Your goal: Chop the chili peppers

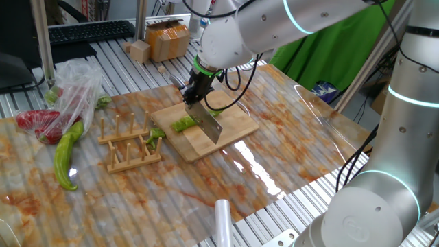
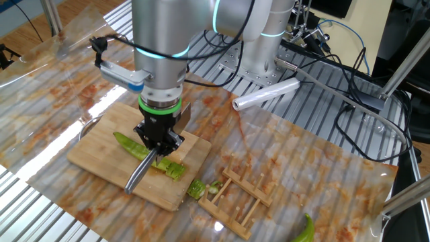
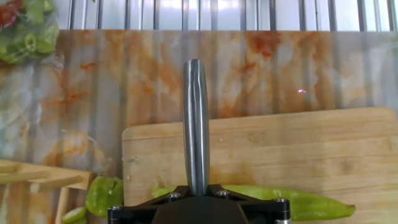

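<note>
A green chili pepper lies across the wooden cutting board. My gripper is shut on a knife whose blade slants down onto the chili. In the other fixed view the gripper holds the knife over the chili, with a cut piece beside the blade. Cut chunks lie off the board's edge by the rack. In the hand view the knife's handle points away from the gripper, and the chili lies crosswise beneath it.
A wooden rack stands left of the board. A pale yellow-green pepper and a plastic bag of red peppers lie at the far left. A plastic roll lies at the front edge. Cardboard boxes stand at the back.
</note>
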Robot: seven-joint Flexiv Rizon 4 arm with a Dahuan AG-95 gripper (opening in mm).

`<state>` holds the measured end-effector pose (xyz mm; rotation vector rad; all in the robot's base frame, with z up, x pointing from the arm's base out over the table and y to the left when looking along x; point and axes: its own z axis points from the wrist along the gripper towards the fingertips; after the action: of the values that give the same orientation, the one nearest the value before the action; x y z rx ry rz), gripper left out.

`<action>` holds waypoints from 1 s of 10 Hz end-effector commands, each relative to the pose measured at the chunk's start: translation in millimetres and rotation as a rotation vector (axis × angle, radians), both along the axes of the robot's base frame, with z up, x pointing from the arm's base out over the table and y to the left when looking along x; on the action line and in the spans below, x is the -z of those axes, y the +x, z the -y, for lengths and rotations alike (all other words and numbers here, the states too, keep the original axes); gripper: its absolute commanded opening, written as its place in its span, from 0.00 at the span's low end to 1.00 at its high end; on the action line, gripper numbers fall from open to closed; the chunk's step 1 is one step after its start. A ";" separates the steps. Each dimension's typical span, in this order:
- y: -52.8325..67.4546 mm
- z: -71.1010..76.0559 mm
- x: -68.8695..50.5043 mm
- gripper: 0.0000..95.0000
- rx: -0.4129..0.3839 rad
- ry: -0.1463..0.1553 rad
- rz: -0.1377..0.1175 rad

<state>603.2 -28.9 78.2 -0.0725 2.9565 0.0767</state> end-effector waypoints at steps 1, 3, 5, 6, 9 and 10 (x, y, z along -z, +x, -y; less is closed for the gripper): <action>0.6 -1.0 0.0 0.00 -0.001 0.004 -0.002; 0.3 -1.9 -0.8 0.00 0.003 0.005 -0.002; 0.2 -1.8 -1.2 0.00 0.004 0.005 -0.003; 0.8 -2.3 0.6 0.00 0.001 0.004 -0.003; 8.5 -11.1 40.9 0.00 0.005 0.004 0.036; 9.9 -12.5 51.1 0.00 0.008 0.002 0.050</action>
<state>612.8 -17.6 38.0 -0.0609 2.9098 0.0741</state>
